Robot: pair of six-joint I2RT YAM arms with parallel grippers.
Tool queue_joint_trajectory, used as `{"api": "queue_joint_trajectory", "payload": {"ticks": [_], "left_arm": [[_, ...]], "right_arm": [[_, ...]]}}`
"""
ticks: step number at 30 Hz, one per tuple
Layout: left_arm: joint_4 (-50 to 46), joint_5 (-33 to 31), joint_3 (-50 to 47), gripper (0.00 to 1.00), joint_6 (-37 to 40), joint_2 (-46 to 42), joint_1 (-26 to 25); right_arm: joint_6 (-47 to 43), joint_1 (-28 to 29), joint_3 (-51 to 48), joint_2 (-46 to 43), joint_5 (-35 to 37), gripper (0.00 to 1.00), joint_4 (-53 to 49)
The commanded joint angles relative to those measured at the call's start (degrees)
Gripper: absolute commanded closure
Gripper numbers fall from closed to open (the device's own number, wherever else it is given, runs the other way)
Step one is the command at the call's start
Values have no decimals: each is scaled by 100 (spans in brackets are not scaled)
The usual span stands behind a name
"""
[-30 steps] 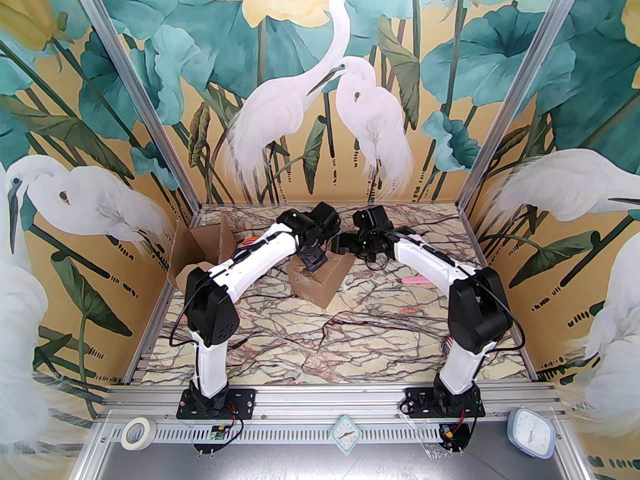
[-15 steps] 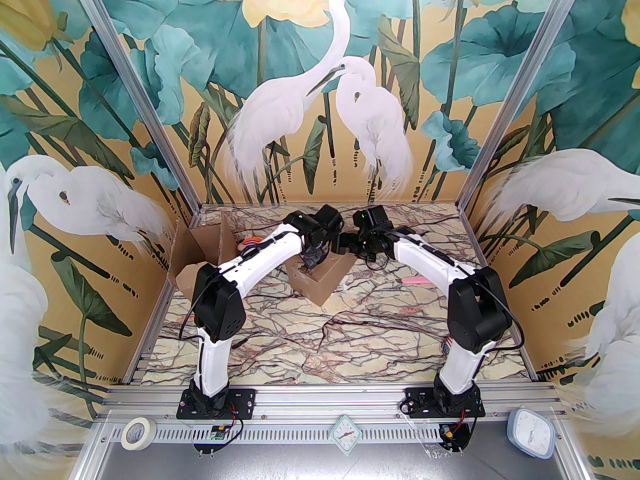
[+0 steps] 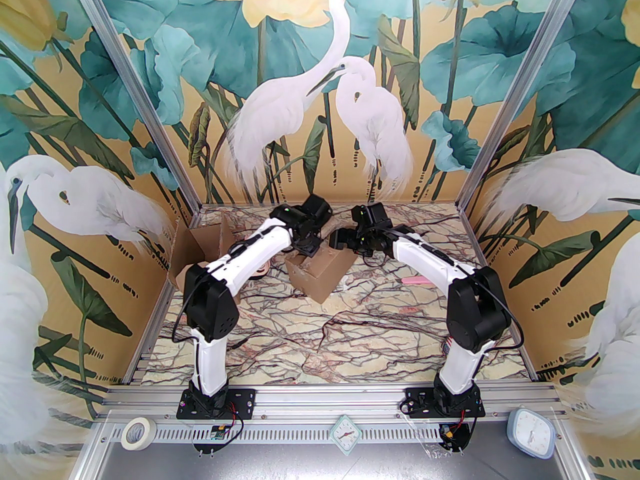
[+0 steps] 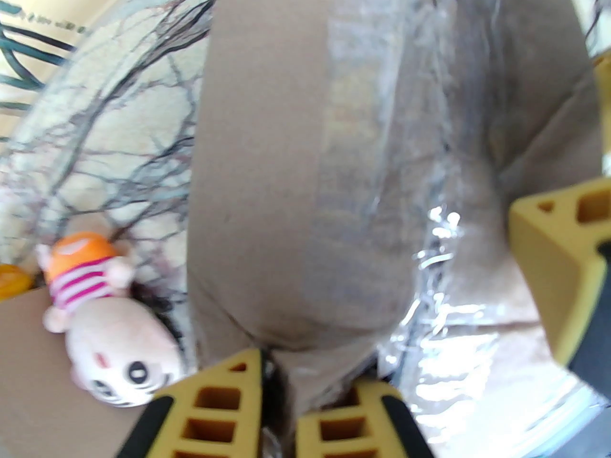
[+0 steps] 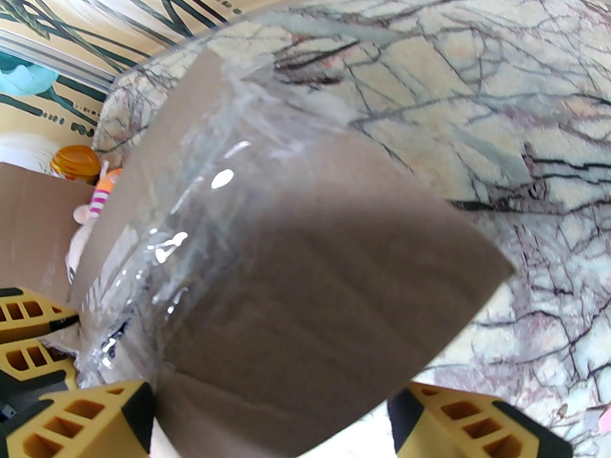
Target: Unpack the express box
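Item: express box, a small brown corrugated carton, sealed along its seam with clear tape.
Location: middle of the marbled counter, between the two arms, one corner turned toward the bases. A larger open carton stands apart at the left wall, and a plush doll lies on the counter between the two cartons.
Left pincer: drawn nearly together, nipping a thin edge of the box where cardboard fold and tape meet.
Right pincer: spread wide, astride a flap or corner of the box. Whether the pads press the card cannot be told.
Weight, judged: light. Likely to skid or tip on the polished counter if pulled from one side only.
Stiffness, judged: panels firm, but flaps and edges will buckle and crease under a hard nip.
Surface: the tape is glossy and wrinkled, so it is probably slick. Bare card offers the better purchase.
Recommended hold: one pincer bracing the body across bare card, the other on the lifted tape or flap edge close to the seam.
Caution: contents are unseen, so pull gently.
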Motion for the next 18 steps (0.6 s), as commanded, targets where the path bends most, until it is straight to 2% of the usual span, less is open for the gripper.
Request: {"api": "queue_joint_trajectory", "payload": {"ticks": [1, 6, 12, 18], "left_arm": [[251, 1123, -338, 95, -917, -275, 257], [733, 1657, -710, 99, -1338, -548, 400], [1275, 2134, -1184, 100, -1739, -835, 578], [1359, 2279, -1354, 100, -1834, -959, 616]], "right_arm": [[-19, -177, -208, 348, 696, 14, -806], [-103, -186, -196, 513, 782, 15, -816], [-264, -175, -292, 587, 1091, 17, -770], [-270, -191, -323, 401, 895, 14, -456]]}}
